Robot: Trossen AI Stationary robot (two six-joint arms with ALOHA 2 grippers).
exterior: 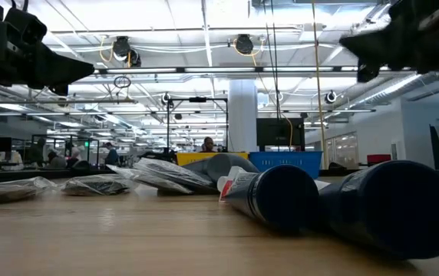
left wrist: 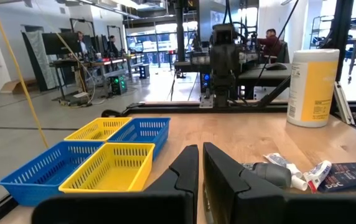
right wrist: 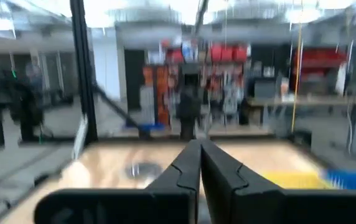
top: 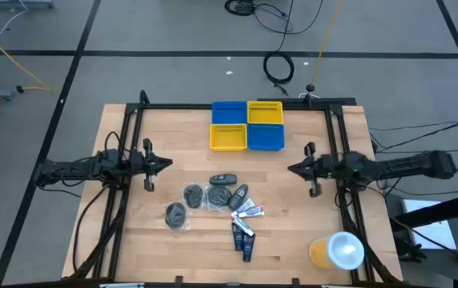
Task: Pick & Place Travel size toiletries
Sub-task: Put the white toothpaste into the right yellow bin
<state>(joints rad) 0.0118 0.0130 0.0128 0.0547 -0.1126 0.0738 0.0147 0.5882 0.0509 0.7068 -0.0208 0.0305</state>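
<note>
Dark blue tubes lie closest to us in the low view, on their sides and nearly filling its right half. From above we see them at the near end of the toiletry cluster, with several white mini tubes, dark oval pieces and grey wrapped discs spread just beyond them in the middle of the table.

We judge the task barely begun: every item lies on the wood, and the four blue and yellow bins at the far edge look empty in the left wrist view. All the picking and placing remains.

Our left end effector hovers left of the cluster with its fingers closed on nothing. Our right end effector hovers opposite, to the right, likewise closed and empty.

On the pale wooden table, a yellow cup with a white lid stands near the right front corner. Behind is an open workshop with desks, monitors, ceiling lights and a few people.
</note>
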